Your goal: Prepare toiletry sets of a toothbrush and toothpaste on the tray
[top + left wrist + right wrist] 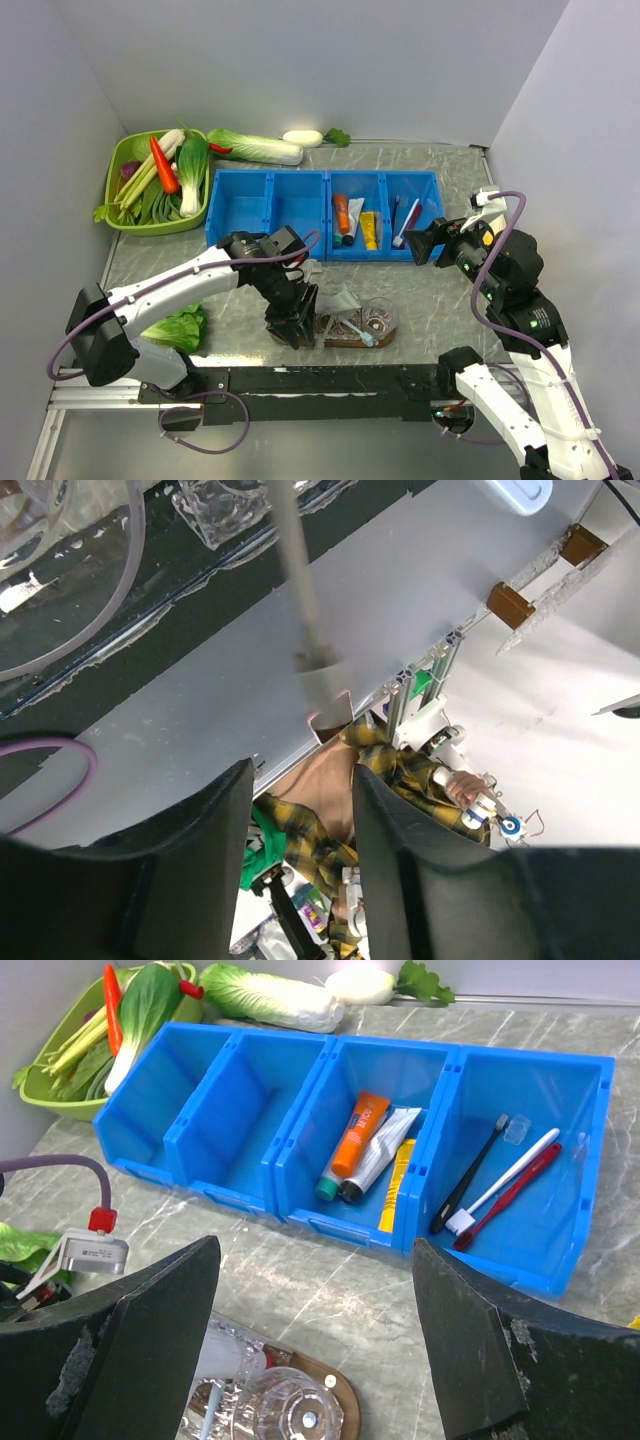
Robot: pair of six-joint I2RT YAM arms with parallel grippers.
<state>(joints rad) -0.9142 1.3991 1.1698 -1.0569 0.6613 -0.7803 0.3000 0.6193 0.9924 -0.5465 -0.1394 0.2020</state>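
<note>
While the left pincer [297,322] stands parted and empty over the tray [352,343], the right pincer [315,1250] hangs spread wide. The toothpaste [378,1155] lies in the third bin [400,1068], so reaching down for it seems next.

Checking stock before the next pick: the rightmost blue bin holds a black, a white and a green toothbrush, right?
No: the rightmost blue bin holds a black toothbrush, a white toothbrush and a red toothbrush, not green. The right wrist view shows it.

Left gripper [300,780] sat at six o'clock, jaws apart and empty; a pale slim stick [298,580] reached down from twelve; a purple cable [45,743] curved at nine.
</note>
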